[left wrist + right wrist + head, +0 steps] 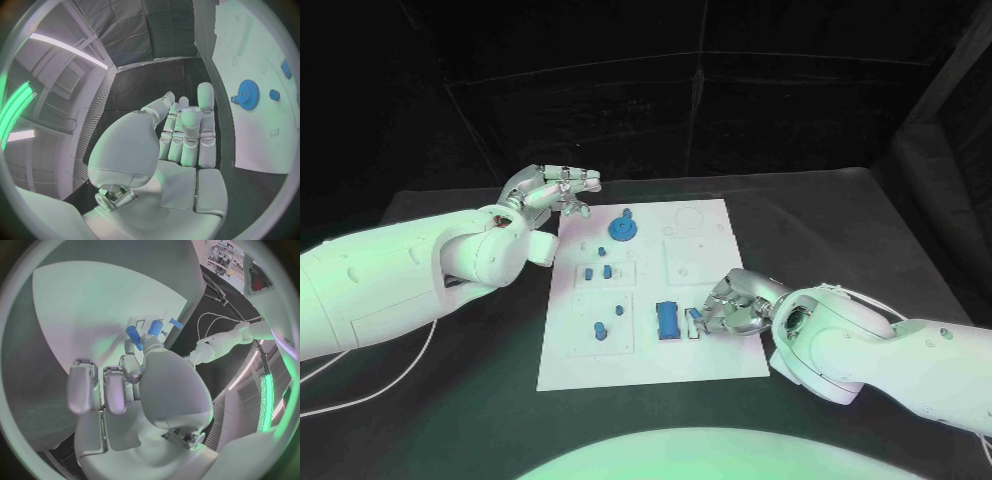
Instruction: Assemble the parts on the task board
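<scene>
White rectangular task board (711, 355) lies mid-table on the black table (877, 230). Small blue parts sit across it: a blue gear-shaped part (625, 230) near the far end, small blue pegs (599, 272) at mid-board, one blue peg (600, 330) lower left, a long blue block (669, 320) just right of the middle, toward the near side.

Right hand (733, 305) is down at the board's right edge, fingers curled around a small blue part (695, 316) just beside the long blue block. The right wrist view shows the fingertips (150, 342) closed on a blue cylindrical piece (134, 334); judged as a pinch hold.

Left hand (548, 192) hangs off the board's far left corner, fingers side by side and partly bent, holding nothing; the gear (247, 93) lies well apart from it on the board (262, 140).

Risks, judged:
- The pinch looks shallow; the part could tilt or slip while being seated.
- Curled fingers sit close to the long block and could nudge it.
- Board is not held; a sideways push may shift it.
</scene>
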Robot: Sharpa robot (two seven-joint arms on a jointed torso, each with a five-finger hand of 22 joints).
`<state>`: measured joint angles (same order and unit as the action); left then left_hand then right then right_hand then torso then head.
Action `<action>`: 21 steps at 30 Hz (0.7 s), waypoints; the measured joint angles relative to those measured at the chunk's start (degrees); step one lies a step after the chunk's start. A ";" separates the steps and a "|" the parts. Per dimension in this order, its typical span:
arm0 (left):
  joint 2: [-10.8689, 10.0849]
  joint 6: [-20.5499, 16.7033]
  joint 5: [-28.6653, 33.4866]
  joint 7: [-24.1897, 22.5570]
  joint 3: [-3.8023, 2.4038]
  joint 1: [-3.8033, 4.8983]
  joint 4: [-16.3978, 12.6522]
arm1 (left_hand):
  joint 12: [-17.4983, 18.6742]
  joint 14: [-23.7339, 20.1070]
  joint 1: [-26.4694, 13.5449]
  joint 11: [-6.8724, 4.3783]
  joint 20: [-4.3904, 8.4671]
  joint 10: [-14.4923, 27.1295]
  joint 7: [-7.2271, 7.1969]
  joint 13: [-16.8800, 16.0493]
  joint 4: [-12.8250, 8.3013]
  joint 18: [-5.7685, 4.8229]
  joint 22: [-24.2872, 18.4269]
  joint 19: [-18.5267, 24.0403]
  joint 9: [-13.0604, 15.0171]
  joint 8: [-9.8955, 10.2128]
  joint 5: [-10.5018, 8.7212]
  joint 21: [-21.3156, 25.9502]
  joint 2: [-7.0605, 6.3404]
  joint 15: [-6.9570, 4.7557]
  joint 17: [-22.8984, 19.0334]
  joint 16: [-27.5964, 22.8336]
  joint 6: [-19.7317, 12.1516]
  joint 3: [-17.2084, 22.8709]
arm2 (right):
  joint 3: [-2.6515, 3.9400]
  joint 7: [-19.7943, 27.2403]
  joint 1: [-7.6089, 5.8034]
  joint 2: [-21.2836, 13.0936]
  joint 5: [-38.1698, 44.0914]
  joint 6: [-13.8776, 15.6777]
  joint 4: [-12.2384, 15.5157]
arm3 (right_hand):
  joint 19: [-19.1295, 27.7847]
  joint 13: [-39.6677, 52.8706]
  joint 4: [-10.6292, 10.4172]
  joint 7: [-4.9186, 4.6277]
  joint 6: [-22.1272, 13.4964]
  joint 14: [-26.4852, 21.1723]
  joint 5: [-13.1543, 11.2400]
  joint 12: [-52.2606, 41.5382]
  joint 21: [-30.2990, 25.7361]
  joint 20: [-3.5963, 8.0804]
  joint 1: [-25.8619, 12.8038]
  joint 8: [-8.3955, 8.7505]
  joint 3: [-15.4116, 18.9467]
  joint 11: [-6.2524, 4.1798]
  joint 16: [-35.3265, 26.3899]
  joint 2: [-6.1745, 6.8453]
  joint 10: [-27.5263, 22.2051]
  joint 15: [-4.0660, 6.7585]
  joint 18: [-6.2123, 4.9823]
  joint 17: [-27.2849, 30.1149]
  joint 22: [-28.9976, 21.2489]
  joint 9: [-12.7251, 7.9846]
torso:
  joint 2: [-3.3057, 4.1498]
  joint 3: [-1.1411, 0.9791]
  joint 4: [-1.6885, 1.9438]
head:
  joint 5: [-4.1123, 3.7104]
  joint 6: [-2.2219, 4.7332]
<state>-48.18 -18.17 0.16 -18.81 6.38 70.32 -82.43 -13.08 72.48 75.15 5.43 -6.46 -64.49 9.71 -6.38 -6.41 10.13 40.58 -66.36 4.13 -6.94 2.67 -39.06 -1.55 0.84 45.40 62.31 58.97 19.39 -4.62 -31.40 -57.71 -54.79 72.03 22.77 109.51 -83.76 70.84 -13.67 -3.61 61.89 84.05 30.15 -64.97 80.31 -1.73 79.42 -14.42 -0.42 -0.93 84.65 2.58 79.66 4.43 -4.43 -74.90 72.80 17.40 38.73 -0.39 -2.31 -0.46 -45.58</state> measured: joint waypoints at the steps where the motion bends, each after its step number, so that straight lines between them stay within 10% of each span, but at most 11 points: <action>1: 0.00 0.00 0.00 0.00 0.00 0.00 0.00 | 0.00 0.00 0.00 0.00 0.00 0.00 0.00 0.00 0.00 0.00 0.00 0.00 0.00 0.00 0.00 0.00 0.00 0.00 0.00 0.00 0.00 0.00 | 0.00 -0.03 0.00 0.10 -0.18 0.00 -0.10 | 0.00 0.00 -0.18 0.03 0.03 0.00 -0.17 -0.04 0.00 0.00 -0.22 0.00 0.06 -0.10 0.00 0.22 0.10 0.00 0.00 0.00 0.00 0.00 | 0.00 -0.01 0.00 | 0.01 0.04; 21: 0.03 0.10 0.00 0.08 0.00 0.00 0.00 | 0.00 0.00 0.00 0.00 0.00 0.00 0.00 0.00 0.00 0.00 0.01 0.00 0.00 0.00 0.00 0.00 0.00 0.00 0.00 0.00 0.00 0.00 | 0.01 -0.49 0.00 1.43 -1.28 -0.88 -1.13 | 0.00 0.41 -2.79 0.33 1.99 0.00 -2.51 -0.07 0.42 0.00 -5.64 -0.04 2.05 -0.21 0.21 0.03 0.61 0.00 0.00 -0.05 0.54 0.87 | 0.00 -0.05 -0.08 | 0.25 -0.08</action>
<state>-48.14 -18.07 0.16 -18.73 6.38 70.32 -82.43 -13.08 72.48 75.15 5.43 -6.46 -64.49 9.71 -6.38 -6.41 10.13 40.59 -66.36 4.14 -6.94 2.67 -39.06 -1.55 0.84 45.40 62.31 58.97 19.39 -4.61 -31.89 -57.71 -53.36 70.76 21.89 108.38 -83.76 71.24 -16.46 -3.28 63.88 84.05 27.65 -65.04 80.73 -1.73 73.78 -14.47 1.62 -1.14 84.86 2.61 80.27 4.43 -4.43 -74.95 73.34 18.27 38.73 -0.44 -2.38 -0.21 -45.66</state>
